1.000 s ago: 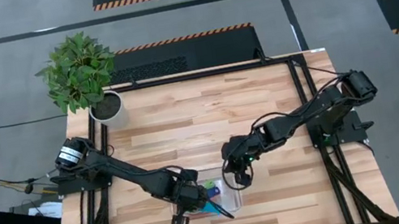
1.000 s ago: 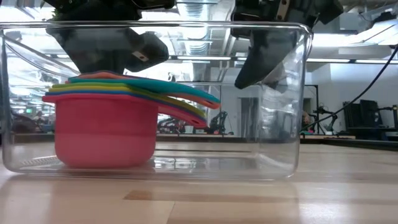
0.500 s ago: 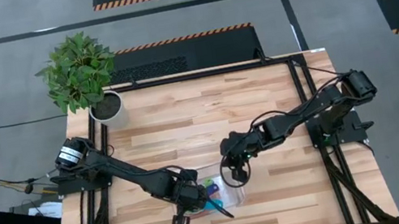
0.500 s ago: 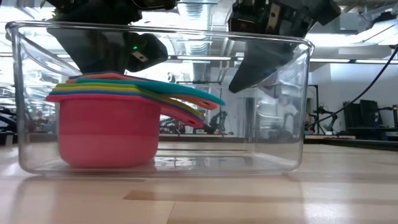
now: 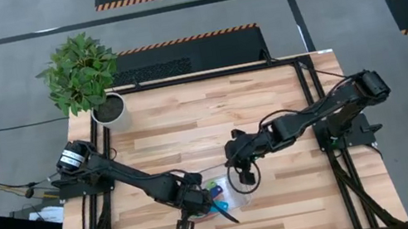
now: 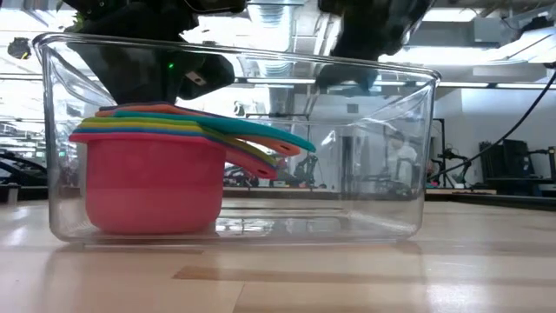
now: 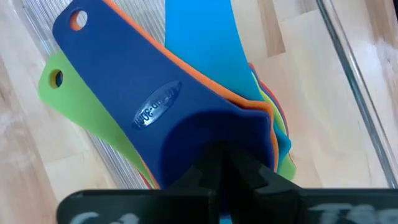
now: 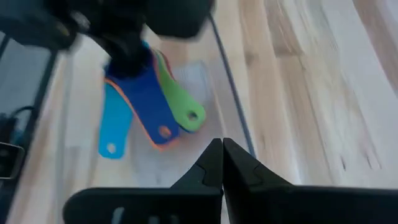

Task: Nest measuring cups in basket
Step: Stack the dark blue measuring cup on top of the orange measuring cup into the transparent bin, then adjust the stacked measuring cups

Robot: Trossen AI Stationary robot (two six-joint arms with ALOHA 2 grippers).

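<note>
While measuring cups (image 6: 152, 178) sit nested in basket (image 6: 382, 217), left pincer (image 7: 225, 163) pinching them, right pincer (image 8: 222, 163) narrow.

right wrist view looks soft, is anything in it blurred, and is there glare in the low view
Right wrist view: the left arm over the measuring cups is smeared by motion blur, cups slightly soft. Low view: bright ceiling lights reflect in the basket walls, and the room behind looks warped through the plastic; the red cup stays sharp.
</note>
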